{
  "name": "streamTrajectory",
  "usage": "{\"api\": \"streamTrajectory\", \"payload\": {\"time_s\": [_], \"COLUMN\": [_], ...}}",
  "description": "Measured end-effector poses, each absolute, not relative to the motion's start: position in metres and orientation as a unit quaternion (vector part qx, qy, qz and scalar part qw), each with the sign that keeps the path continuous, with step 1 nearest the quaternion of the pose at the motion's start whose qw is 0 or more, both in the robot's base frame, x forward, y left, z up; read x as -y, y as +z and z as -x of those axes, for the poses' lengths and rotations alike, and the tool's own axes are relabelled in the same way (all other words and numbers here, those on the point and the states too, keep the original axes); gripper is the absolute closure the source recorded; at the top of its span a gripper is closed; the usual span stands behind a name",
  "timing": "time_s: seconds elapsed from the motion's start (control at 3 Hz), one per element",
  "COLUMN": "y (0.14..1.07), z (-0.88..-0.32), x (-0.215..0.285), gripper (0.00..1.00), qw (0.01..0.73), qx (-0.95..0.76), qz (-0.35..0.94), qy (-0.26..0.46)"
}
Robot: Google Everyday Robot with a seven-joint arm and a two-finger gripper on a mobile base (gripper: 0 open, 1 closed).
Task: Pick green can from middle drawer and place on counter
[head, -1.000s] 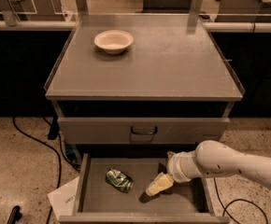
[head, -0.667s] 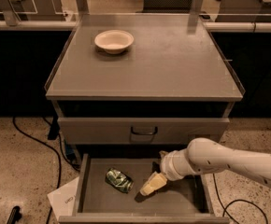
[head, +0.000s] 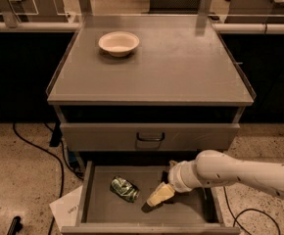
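The green can (head: 124, 188) lies on its side on the floor of the open middle drawer (head: 191, 214), left of centre. It is dented and shiny. My gripper (head: 155, 199) reaches in from the right on a white arm and hangs low inside the drawer, a short way right of the can and not touching it. Its cream fingers (head: 160, 195) point down and to the left. The counter (head: 181, 67) above is flat grey with thin raised edges.
A cream bowl (head: 118, 43) stands on the counter's back left. A shut drawer with a dark handle (head: 150, 137) sits above the open one. Black cables (head: 39, 148) and white paper (head: 68, 208) lie on the speckled floor to the left.
My gripper has moved left inside the drawer, closer to the green can. The can has not moved.
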State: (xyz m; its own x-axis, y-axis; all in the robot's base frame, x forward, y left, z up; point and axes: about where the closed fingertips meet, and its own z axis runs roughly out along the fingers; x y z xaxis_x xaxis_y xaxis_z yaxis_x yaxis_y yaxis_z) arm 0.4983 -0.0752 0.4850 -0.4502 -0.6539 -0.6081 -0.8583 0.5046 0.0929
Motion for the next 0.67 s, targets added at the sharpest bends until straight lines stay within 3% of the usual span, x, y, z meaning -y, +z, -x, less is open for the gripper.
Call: {"api": "streamTrajectory", "payload": {"time_s": [0.67], "y": [0.415], "z": [-0.527], "x": [0.034], "gripper": [0.0], "qw": [0.25], "qx": [-0.834], "qz": [0.463], "qy": [0.169]}}
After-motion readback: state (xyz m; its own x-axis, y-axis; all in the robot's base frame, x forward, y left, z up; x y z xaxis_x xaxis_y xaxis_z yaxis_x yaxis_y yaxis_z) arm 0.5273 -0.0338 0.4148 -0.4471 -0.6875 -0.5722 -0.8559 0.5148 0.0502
